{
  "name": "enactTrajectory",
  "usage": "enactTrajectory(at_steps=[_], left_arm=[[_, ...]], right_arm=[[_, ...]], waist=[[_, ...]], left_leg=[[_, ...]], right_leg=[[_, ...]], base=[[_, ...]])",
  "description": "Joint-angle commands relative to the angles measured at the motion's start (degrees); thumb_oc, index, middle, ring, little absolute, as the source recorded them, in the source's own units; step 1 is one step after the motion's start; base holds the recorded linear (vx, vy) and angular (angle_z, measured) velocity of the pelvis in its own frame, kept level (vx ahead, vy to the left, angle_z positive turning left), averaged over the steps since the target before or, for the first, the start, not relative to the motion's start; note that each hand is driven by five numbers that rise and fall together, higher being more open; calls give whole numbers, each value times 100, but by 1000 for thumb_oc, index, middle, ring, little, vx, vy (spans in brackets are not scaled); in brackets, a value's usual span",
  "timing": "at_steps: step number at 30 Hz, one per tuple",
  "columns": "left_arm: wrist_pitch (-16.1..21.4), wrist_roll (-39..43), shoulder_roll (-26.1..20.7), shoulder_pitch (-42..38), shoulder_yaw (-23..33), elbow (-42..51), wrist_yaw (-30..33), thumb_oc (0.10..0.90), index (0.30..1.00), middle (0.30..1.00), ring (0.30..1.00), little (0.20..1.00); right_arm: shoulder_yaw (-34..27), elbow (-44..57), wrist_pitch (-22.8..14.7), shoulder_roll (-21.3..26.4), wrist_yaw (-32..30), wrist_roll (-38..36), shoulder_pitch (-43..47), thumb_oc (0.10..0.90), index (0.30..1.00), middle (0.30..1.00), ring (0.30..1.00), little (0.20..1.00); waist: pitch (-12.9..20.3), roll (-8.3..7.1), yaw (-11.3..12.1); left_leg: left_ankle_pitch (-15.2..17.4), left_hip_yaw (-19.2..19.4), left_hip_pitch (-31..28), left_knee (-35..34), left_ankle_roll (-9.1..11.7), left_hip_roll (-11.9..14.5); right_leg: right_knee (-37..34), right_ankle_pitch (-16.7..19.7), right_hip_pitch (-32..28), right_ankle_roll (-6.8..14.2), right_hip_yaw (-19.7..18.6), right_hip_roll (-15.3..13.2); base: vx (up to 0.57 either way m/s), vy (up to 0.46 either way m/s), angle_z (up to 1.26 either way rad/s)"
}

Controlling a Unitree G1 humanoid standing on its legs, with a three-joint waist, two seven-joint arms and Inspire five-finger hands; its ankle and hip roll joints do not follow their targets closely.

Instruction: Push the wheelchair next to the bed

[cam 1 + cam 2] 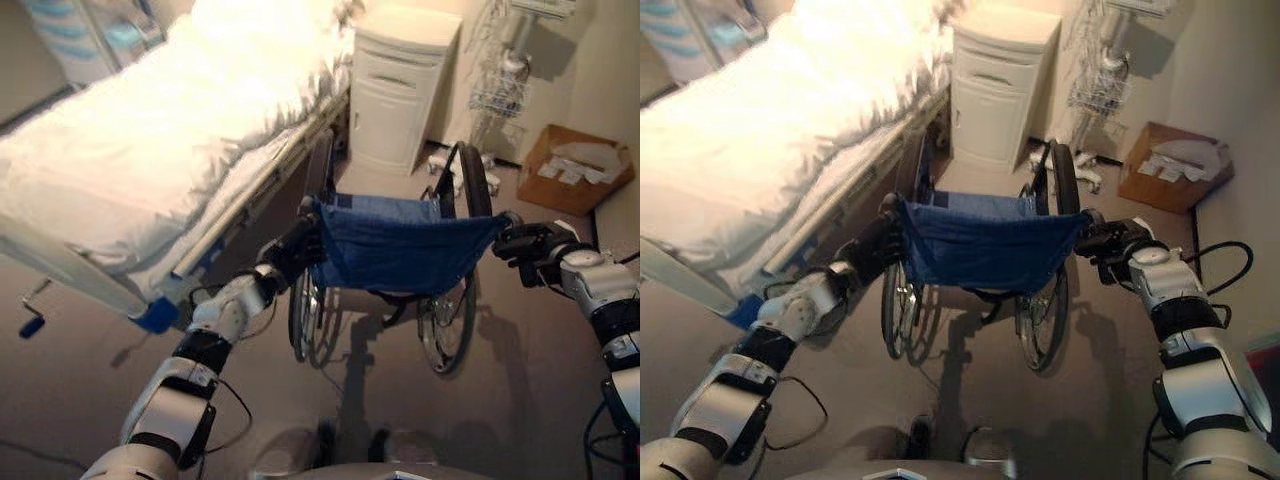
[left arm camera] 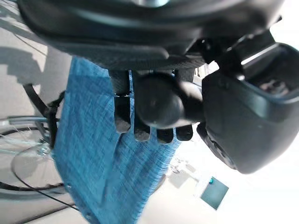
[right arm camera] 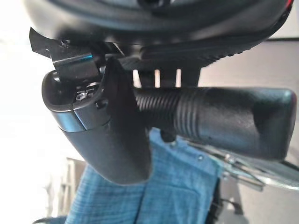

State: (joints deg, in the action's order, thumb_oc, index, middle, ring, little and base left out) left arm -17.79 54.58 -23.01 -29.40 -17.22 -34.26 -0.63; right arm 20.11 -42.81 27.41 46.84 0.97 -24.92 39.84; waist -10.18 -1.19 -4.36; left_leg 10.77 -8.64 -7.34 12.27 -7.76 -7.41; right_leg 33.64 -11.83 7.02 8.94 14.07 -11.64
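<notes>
A wheelchair (image 1: 400,250) with a blue cloth back and large spoked wheels stands in front of me, its left side close to the bed (image 1: 150,150) with white bedding. My left hand (image 1: 297,245) is curled round the left push handle (image 2: 156,100), fingers (image 2: 140,126) wrapped over it beside the blue cloth. My right hand (image 1: 528,245) is curled round the ribbed black right push handle (image 3: 219,119), thumb (image 3: 112,135) across it.
A white bedside cabinet (image 1: 400,85) stands beyond the wheelchair by the bed's head. A wire rack (image 1: 500,70) and a cardboard box (image 1: 575,165) sit at the far right near the wall. A blue crank handle (image 1: 30,325) juts from the bed's foot.
</notes>
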Motion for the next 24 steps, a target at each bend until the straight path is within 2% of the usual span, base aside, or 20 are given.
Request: enactTrajectory(at_steps=[1,5,7,8,9,10,11,12,14,16,17,18,19,21,23,24], left_arm=[[338,-198,-157,-200,131,130,93,400,300,300,300,300],[280,-195,-161,-293,120,55,253,400,300,300,300,300],[312,-164,-164,-326,99,-40,331,400,300,300,300,300],[318,-173,-171,-329,91,-35,367,400,300,300,300,300],[319,-170,-179,-334,88,-40,360,400,300,300,300,300],[343,-170,-182,-339,102,-60,358,400,300,300,300,300],[333,-155,-209,-342,157,-79,296,400,300,300,300,300],[333,-155,-212,-345,156,-79,295,400,300,300,300,300],[349,-200,-244,-384,198,-138,208,400,300,300,300,300],[389,-138,-325,-432,210,-208,126,400,300,300,300,300],[416,-99,-372,-485,217,-250,103,400,300,300,300,300],[436,-71,-381,-525,208,-286,87,400,300,300,300,300],[441,-71,-381,-532,206,-294,80,400,300,300,300,300],[478,-131,-411,-507,203,-317,-23,400,300,300,300,300],[460,-139,-466,-411,242,-216,-66,400,300,300,300,300],[423,-146,-493,-378,290,-176,-76,400,300,300,300,300]], right_arm=[[98,133,-511,-807,809,-621,845,400,300,300,300,300],[173,132,-436,-923,648,-636,857,400,300,300,300,300],[258,262,-394,-1035,511,-699,828,400,300,300,300,300],[328,389,-369,-1070,398,-729,789,400,300,300,300,300],[349,416,-376,-1078,361,-745,776,400,300,300,300,300],[395,502,-376,-1101,257,-777,732,400,300,300,300,300],[415,574,-393,-1137,154,-789,664,400,300,300,300,300],[412,576,-392,-1139,152,-790,664,400,300,300,300,300],[402,617,-415,-1210,10,-777,615,400,300,300,300,300],[409,562,-399,-1310,-47,-746,674,400,300,300,300,300],[430,547,-355,-1370,-97,-731,734,400,300,300,300,300],[461,576,-319,-1387,-166,-758,753,400,300,300,300,300],[467,589,-311,-1387,-183,-769,749,400,300,300,300,300],[515,739,-296,-1382,-350,-869,655,400,300,300,300,300],[501,897,-340,-1301,-396,-946,476,400,300,300,300,300],[455,928,-347,-1263,-335,-932,409,400,300,300,300,300]], waist=[[263,-225,406],[343,-93,278],[395,-31,158],[365,-29,134],[359,-81,140],[296,-143,175],[211,-170,222],[224,-190,216],[122,-220,288],[66,-179,357],[56,-97,413],[41,-62,486],[32,-66,502],[9,-15,662],[5,-1,780],[18,-22,820]], left_leg=[[233,682,-515,-332,356,-61],[194,856,-709,1,599,283],[-538,1008,-694,591,922,591],[-1008,1130,-505,1158,1105,800],[-1114,1162,-390,1399,1121,788],[-1226,1210,-8,2097,1166,788],[-1237,1342,414,2545,1190,914],[-1261,1341,430,2529,1184,893],[-1115,1475,801,2351,1090,986],[-1096,1626,824,1531,1033,1018],[-1268,1704,909,652,1089,1041],[-1462,1678,1091,192,1154,998],[-1503,1672,1099,106,1167,978],[-1979,1540,1449,-629,1320,936],[-2304,1505,1688,-1056,1403,926],[-2274,1535,1738,-1001,1388,898]], right_leg=[[-2860,2371,392,49,-293,355],[-2437,1979,308,-164,-254,466],[-2376,1711,163,-421,-195,590],[-2417,1592,-11,-562,-191,679],[-2452,1577,-70,-601,-177,651],[-2488,1491,-262,-705,-150,644],[-2525,1401,-507,-779,-180,681],[-2535,1414,-493,-777,-179,661],[-2591,1321,-767,-780,-266,691],[-2643,1179,-1032,-734,-392,806],[-2704,1084,-1201,-715,-415,948],[-2799,1046,-1355,-712,-463,1031],[-2826,1037,-1398,-708,-472,1034],[-3016,974,-1707,-700,-559,1166],[-3172,881,-2043,-702,-716,1231],[-3211,829,-2156,-686,-762,1193]], base=[[276,-273,13],[231,-230,92],[227,-318,83],[142,-277,47],[184,-334,49],[211,-321,61],[190,-271,57],[189,-186,37],[189,-89,5],[277,6,-7],[350,71,-3],[294,69,5],[269,54,-4],[316,52,-9],[367,77,-24],[332,106,-34]])
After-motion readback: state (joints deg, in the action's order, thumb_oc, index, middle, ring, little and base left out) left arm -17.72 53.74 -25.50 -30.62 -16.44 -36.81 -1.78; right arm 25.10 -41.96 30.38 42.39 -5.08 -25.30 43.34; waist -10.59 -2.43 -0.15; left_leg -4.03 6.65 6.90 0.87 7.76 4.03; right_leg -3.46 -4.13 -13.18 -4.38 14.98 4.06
